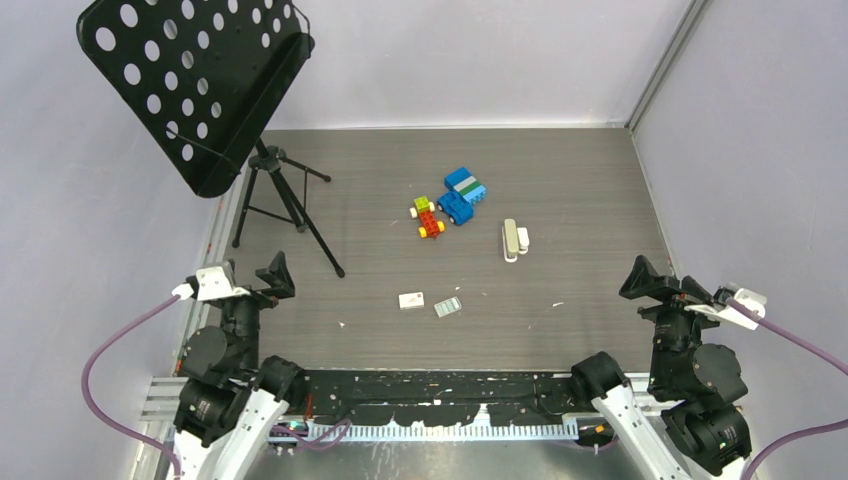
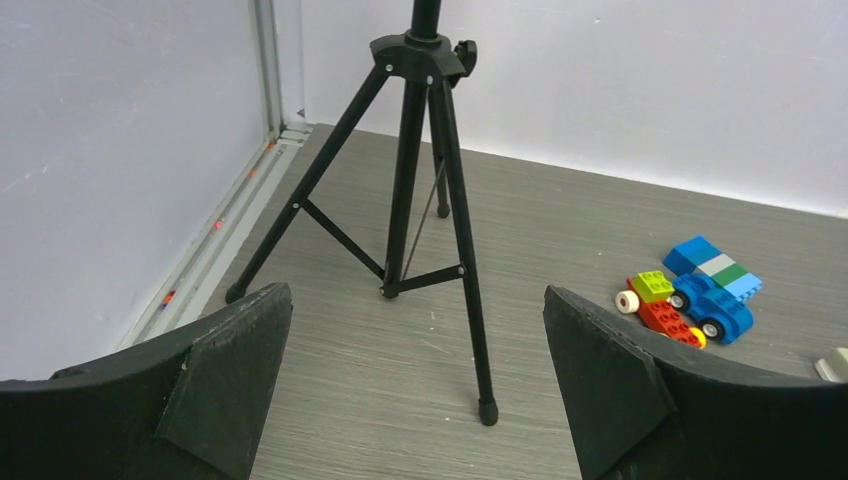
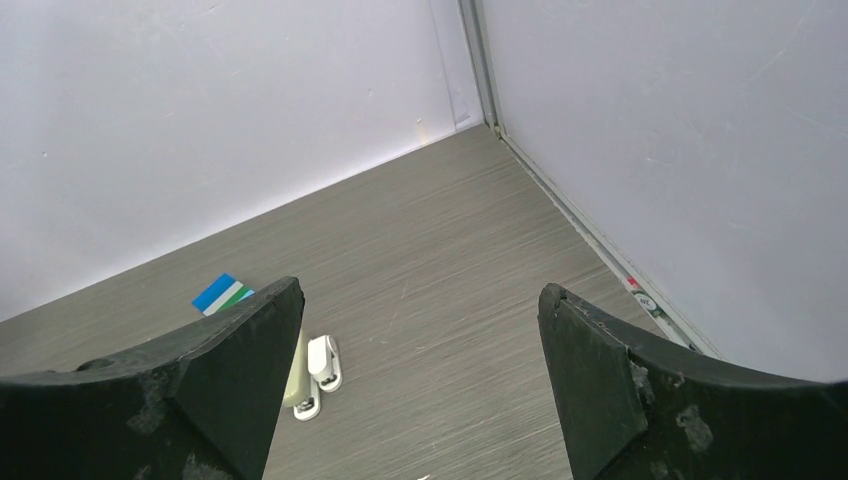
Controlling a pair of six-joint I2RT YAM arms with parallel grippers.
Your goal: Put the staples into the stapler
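Staples [image 1: 448,307] are lying flat on the grey table [image 1: 580,200], near the front and about centre, just beyond the two arm bases. A small whitish box with a pinkish label [image 1: 411,300] sits just to their left, apart from them. Nothing is touching the strip.

Down at the near corners, both arms are tucked back. The left gripper [image 2: 417,291] is spread wide and holds nothing, with bare table and tripod legs showing between its fingers. The right gripper [image 3: 421,287] is the same, jaws parted and empty, with wood-grain surface in the gap.

Moving out to mid-table, right of centre, the stapler [image 1: 510,241] lies lengthwise near to far, grey-beige top up, well apart from the staples. A small white mini stapler [image 1: 523,238] rests just beside it on the right. From the right wrist, the left finger partly hides the stapler.

A bit farther and to the left, a red-and-yellow wheeled toy [image 1: 429,218] sits next to a blue block car [image 1: 462,194] carrying a green-and-white brick.

Far left, a black tripod [image 1: 287,203] carries a perforated music-stand desk [image 1: 195,85], tilted.
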